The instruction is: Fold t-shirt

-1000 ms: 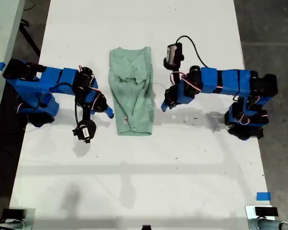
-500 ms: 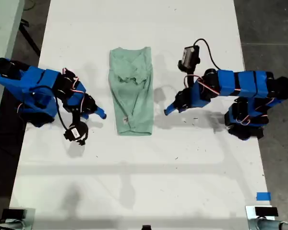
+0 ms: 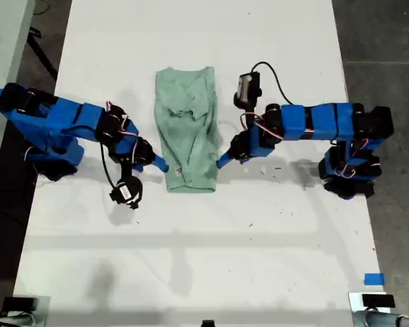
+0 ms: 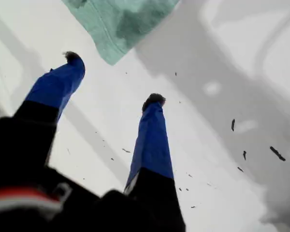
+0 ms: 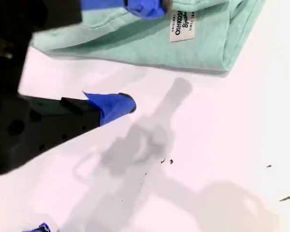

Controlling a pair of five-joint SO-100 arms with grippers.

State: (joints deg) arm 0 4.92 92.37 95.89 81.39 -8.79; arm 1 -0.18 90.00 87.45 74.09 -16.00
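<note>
1. Both arms have swung back in toward the t-shirt (image 3: pixel 186 129) since half a second ago. Each now reaches to one side of its lower end in the exterior view.
2. The t-shirt lies near the middle of the surface (image 3: pixel 204 259) as a long, narrow, pale green strip, its sides already turned in.
3. My first hand (image 4: pixel 111 79) comes from the exterior view's right. It is spread wide and empty, its tips just short of the cloth's corner.
4. My second hand (image 5: pixel 133 55) comes from the exterior view's left. It is also released, with one finger over the cloth near the white label (image 5: pixel 182 27) and the other above the bare surface.
5. To do this step well, I judge each hand should slide a lower finger under every layer at its corner before closing. Both should then lift together and carry the end evenly toward the collar, so the strip does not twist.
6. The surface is white and flat, with small dark specks (image 4: pixel 276 153) near my first hand.
7. Grey floor (image 3: pixel 382 41) flanks it, and blue tape (image 3: pixel 373 278) marks the exterior view's lower right.
</note>
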